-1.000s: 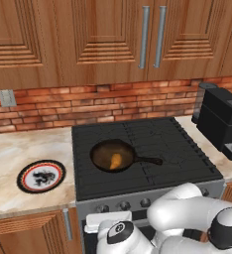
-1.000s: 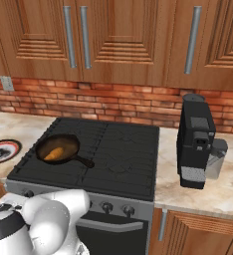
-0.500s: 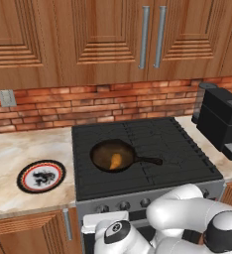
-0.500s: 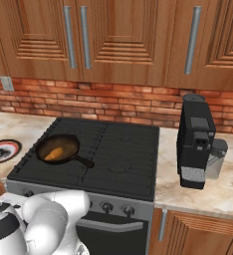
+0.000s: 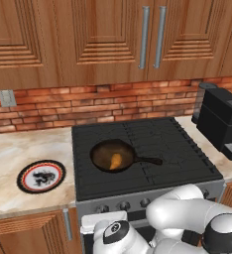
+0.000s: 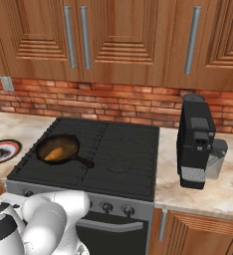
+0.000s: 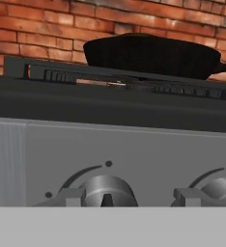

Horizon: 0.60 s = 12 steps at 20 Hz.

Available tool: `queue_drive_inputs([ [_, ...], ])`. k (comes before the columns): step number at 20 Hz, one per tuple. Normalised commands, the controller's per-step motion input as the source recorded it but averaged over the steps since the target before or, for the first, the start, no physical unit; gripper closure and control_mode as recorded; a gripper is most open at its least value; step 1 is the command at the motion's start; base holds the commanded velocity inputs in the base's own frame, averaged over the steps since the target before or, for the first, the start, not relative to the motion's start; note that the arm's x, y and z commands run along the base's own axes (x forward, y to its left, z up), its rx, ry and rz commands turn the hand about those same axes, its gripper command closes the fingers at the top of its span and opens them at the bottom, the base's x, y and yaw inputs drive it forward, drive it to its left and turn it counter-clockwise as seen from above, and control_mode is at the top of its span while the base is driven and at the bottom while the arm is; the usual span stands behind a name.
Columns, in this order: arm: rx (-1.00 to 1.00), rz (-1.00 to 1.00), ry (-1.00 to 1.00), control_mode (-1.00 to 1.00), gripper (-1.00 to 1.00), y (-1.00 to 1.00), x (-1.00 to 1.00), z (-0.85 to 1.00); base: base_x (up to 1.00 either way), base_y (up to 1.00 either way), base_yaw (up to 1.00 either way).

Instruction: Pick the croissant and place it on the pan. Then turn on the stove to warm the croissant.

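Croissant (image 5: 116, 160) sits in pan (image 5: 102, 149); you've still the stove (image 5: 187, 163) knob (image 7: 107, 191) to turn; hand grip can't tell.

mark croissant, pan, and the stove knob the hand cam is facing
croissant (image 5: 116, 160), left base view, middle of the pastry lying in the pan.
pan (image 6: 48, 145), right base view, bare inner floor near the far rim.
stove knob (image 7: 107, 191), hand view, face of the left knob.
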Motion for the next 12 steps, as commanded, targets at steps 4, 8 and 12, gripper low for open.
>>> queue_drive_inputs([
  [4,0.00,0.01,0.00,-1.00,-1.00,0.00,0.00,-0.12,0.00,0.00,0.00],
  [8,0.00,0.01,0.00,-1.00,-1.00,0.00,0.00,-0.14,0.00,0.00,0.00],
  [12,0.00,0.02,0.00,-1.00,-1.00,0.00,0.00,-0.21,0.00,0.00,0.00],
])
